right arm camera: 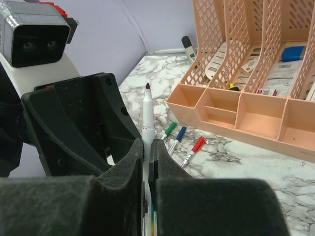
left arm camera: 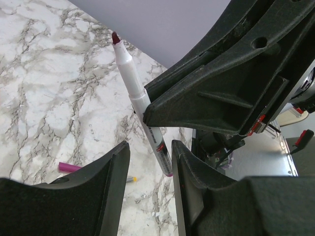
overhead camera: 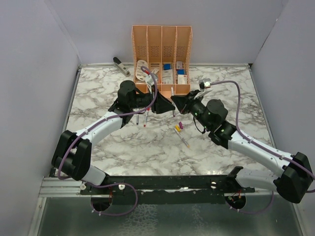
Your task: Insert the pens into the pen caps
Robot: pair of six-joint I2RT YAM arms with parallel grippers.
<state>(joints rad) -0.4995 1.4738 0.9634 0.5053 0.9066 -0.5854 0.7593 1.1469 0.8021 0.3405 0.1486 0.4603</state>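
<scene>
Desk: glossy white-grey marble pattern, flat. Plain matte grey walls on three sides. Peach plastic lattice organizer at the back, grey-black stapler left of it. Right gripper: matte black fingers pinch a white-barrel pen with a dark red felt tip, tilted, off the desk in front of the organizer. Left gripper: fingers spread, the pen's lower end between them, contact unclear. Barrel print too small to read. Green-capped pen, blue-capped pen and red-capped pen lie on the desk near the organizer. Purple cap and yellow-ended pen lie mid-desk.
</scene>
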